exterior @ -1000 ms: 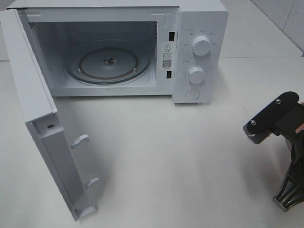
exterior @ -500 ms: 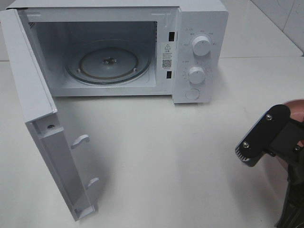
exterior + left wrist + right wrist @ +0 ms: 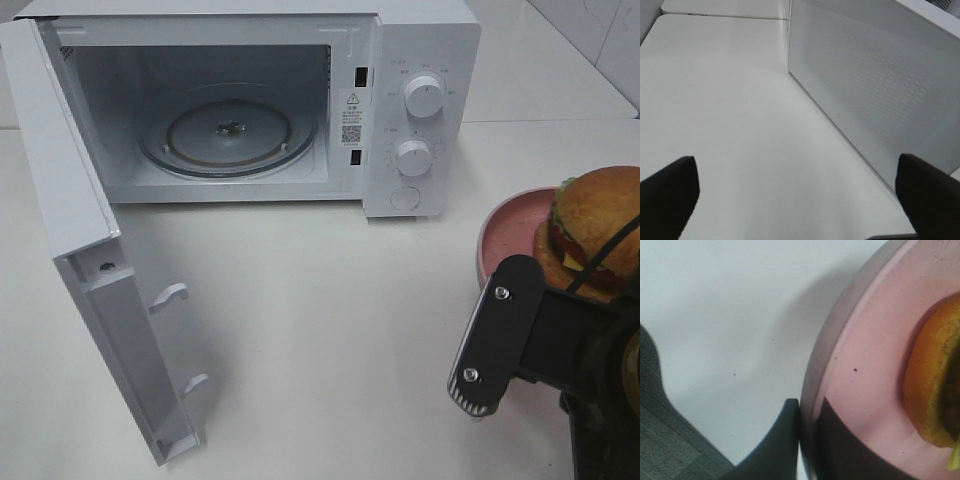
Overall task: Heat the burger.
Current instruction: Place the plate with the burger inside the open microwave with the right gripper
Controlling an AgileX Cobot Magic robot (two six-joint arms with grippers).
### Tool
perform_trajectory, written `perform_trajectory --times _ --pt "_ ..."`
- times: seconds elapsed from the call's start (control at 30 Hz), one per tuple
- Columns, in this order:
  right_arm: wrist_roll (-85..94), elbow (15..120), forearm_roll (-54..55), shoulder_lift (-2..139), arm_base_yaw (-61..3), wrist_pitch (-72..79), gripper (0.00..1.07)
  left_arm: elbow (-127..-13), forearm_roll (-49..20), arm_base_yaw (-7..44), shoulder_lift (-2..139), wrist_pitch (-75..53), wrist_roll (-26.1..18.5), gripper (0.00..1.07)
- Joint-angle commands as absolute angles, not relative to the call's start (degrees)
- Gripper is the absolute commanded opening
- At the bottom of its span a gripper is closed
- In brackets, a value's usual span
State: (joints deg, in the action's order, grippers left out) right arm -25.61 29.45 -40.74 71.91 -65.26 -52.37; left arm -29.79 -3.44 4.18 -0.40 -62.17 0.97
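Note:
The burger (image 3: 600,215), with a golden bun, lettuce, tomato and cheese, sits on a round pink plate (image 3: 505,235) at the right edge of the exterior view. My right arm (image 3: 540,345) is just in front of it. In the right wrist view, my right gripper (image 3: 807,415) is shut on the plate's rim (image 3: 865,355), one finger outside and one inside, with the burger's bun (image 3: 930,385) close by. My left gripper (image 3: 800,195) is open and empty, beside the microwave door's outer face (image 3: 875,85). It is out of the exterior view.
The white microwave (image 3: 420,60) stands at the back with its door (image 3: 70,250) swung wide open to the left. Its glass turntable (image 3: 228,130) is bare. White table (image 3: 330,320) lies between the microwave and the plate.
My right arm has moved down and left in the exterior view. The pink plate with the burger, hidden before, has come into view behind it.

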Motion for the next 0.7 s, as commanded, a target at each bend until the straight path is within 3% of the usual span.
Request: perform_trajectory --times 0.03,0.7 --pt "-21.26 29.34 -45.61 71.51 -65.83 -50.71 0.0 -29.62 -3.27 4.35 -1.38 -61.42 1.26 1.0" --pt "-4.53 29.34 -47.96 71.51 -65.83 -39.59 0.0 -29.62 -3.27 4.35 -1.38 -61.42 1.26 1.0"
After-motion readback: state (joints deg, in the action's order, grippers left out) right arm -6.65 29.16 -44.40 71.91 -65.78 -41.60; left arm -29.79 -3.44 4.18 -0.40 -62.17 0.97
